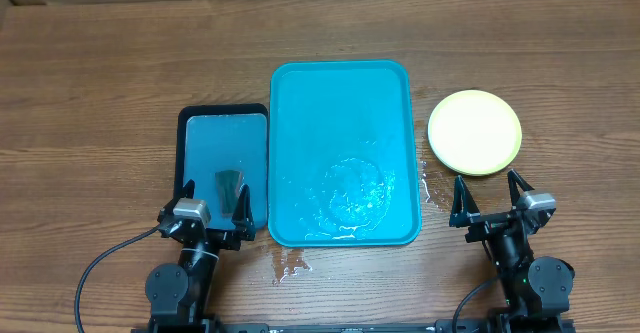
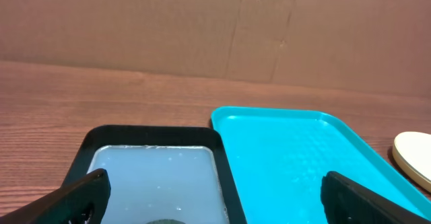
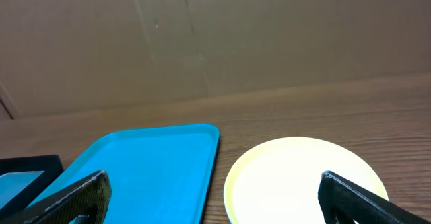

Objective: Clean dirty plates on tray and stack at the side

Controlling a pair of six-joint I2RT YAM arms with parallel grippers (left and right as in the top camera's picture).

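Water pools on the near end of the teal tray (image 1: 330, 103), the end closest to both sets of jaws, and the rest of its floor lies bare. The tray sits flat on the worktop (image 1: 100, 93) with its long axis running straight away from the arms. Its short near edge falls between the left jaws and the right jaws, a little behind their tips.

Just ahead of the right jaws and well clear of their tips lies a round plate (image 1: 475, 131) with a pale centre and a yellow-green rim. It rests flat on the worktop beside the tray's right edge, apart from it. Whether other plates lie under it I cannot tell. Being round, it points no way.

Directly ahead of the left jaws is a smaller black-rimmed tray (image 1: 225, 138) with a pale blue floor, its long side close along the teal tray's left edge. A small dark block (image 1: 229, 186) lies at its near end, between the left fingertips as seen from above.

Drops of water (image 1: 285, 263) spot the worktop by the teal tray's near edge.

Both sets of jaws are spread wide and grip nothing.
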